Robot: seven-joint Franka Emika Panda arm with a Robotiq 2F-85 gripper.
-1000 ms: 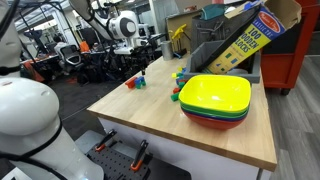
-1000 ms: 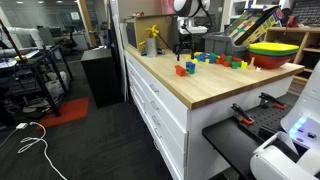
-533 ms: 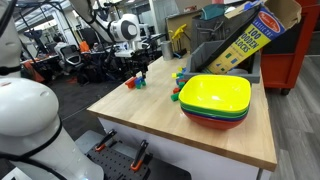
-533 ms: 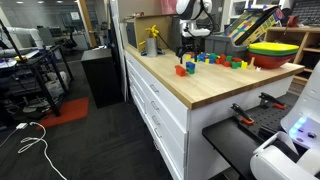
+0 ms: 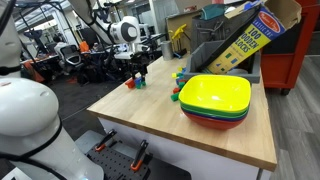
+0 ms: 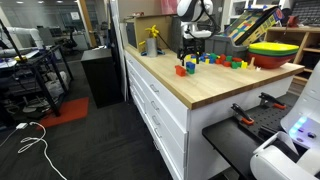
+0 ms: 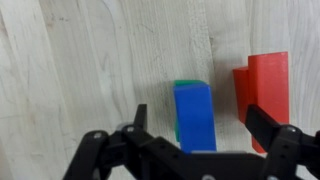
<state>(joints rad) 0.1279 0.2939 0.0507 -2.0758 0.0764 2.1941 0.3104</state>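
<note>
Because the gripper (image 7: 198, 115) hangs wide open and empty over the blue block (image 7: 195, 120), with a red block (image 7: 262, 80) at its 3 o'clock beneath one finger (image 7: 268, 128) and a green block (image 7: 184, 86) underneath the blue one, a descent could jab the red one or drag the green along. On the cardboard box (image 5: 245, 38) in an exterior view, "100" and "BLOCKS" are legible; its red logo is not.

Stacked bowls (image 5: 215, 97) — yellow on top — on wooden table (image 5: 140, 112); block box (image 5: 248, 40) behind.
</note>
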